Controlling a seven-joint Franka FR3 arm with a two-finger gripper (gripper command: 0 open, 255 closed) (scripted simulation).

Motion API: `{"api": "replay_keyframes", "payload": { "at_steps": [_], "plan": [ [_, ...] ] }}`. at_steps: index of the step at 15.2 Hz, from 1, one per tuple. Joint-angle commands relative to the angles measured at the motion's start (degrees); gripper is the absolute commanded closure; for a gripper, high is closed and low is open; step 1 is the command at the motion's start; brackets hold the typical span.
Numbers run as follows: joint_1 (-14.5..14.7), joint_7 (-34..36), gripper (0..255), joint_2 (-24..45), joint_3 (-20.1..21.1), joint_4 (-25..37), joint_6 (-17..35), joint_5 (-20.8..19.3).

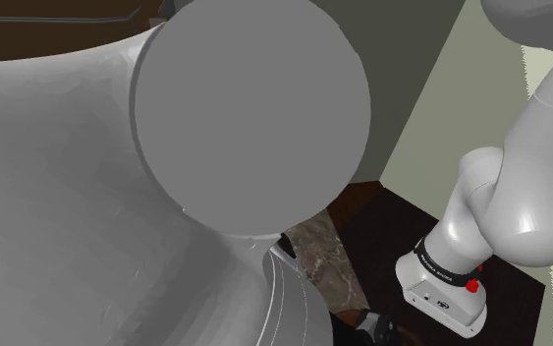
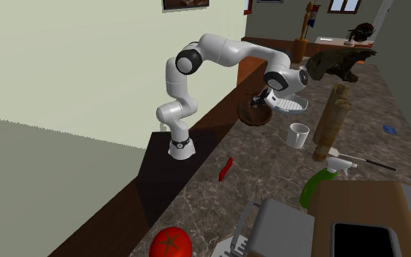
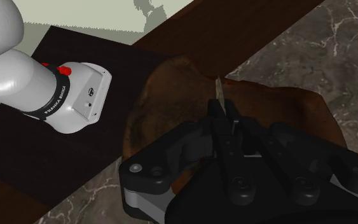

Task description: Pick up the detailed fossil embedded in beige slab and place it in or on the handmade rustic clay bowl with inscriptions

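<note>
In the wrist view my gripper [image 3: 222,113] is shut on a thin beige slab, the fossil [image 3: 219,90], seen edge-on and sticking out past the fingertips. Right beneath it lies the rough dark brown clay bowl [image 3: 165,108], resting on the marble counter by the dark wooden edge. In the second exterior view the gripper [image 2: 264,98] hangs just above the brown bowl [image 2: 253,115], near the counter's wall side. The slab itself is too small to make out there.
A big plain grey shape [image 1: 166,177] blocks most of the shoulder view; the arm [image 1: 520,197] is at its right. A white mug [image 2: 298,134], wooden roller [image 2: 330,117], green spray bottle [image 2: 317,182], red pepper [image 2: 225,169] and tomato [image 2: 169,244] are on the counter.
</note>
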Motion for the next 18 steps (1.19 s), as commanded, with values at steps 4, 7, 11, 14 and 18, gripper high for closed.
{"api": "replay_keyframes", "payload": {
  "at_steps": [4, 7, 11, 14, 18],
  "plan": [
    [0.00, 0.00, 0, 0.00, 0.00, 0.00, 0.00, 0.00],
    [-0.03, 0.79, 0, 1.47, -0.16, 2.72, -1.42, -0.74],
    [0.27, 3.26, 0, 6.01, -0.54, 10.98, -5.60, -2.75],
    [0.27, 3.26, 0, 6.00, -0.54, 10.98, -5.60, -2.75],
    [0.27, 3.26, 0, 6.01, -0.54, 10.97, -5.58, -2.75]
  ]
}}
